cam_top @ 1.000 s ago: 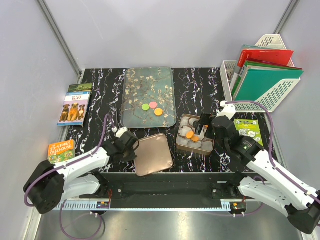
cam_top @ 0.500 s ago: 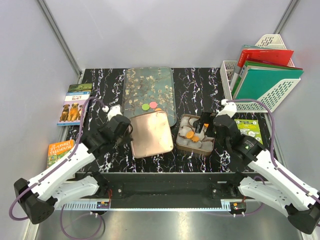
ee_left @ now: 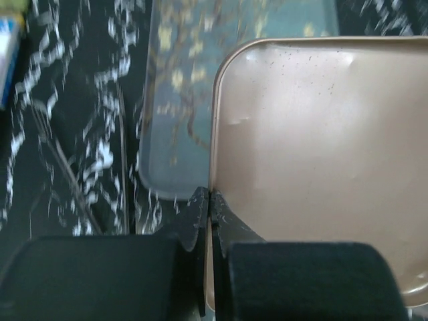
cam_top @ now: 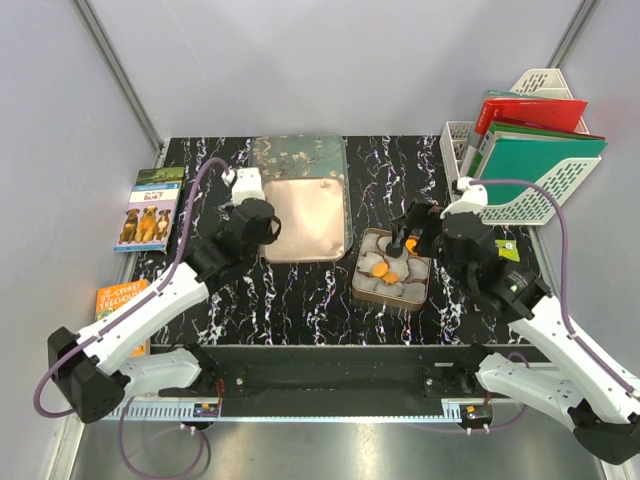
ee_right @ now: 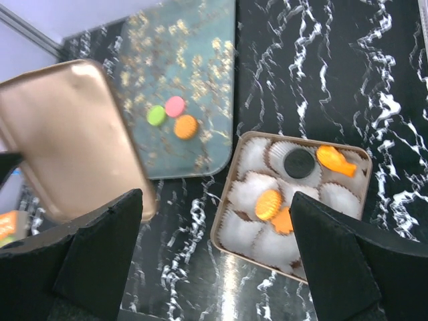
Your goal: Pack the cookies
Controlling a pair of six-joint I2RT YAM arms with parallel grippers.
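Your left fingers [ee_left: 209,200] are clamping down tight on the left edge of the rose-gold lid [cam_top: 305,220], and you're holding it flat-ish over the floral tray [cam_top: 300,150] at the back of the bench [cam_top: 300,290]. From overhead the lid is covering most of that tray, and I honestly can't tell whether it's touching the tray or hanging above it. Your right fingers [cam_top: 408,238] are spread wide with nothing in them, hanging over the far side of the square tin [ee_right: 224,217]. As for the cookies, three are sitting loose on the tray in the right wrist view: a green one [ee_right: 156,115], a pink one [ee_right: 175,105] and an orange one [ee_right: 186,126], bunched together and touching. The rest are lying in the tin on the pale wrappers [ee_right: 257,157]: a dark brown round one [ee_right: 299,162], an orange fish-shaped one [ee_right: 334,160] just beside it, and two more orange pieces [ee_right: 269,204] touching each other near the middle.
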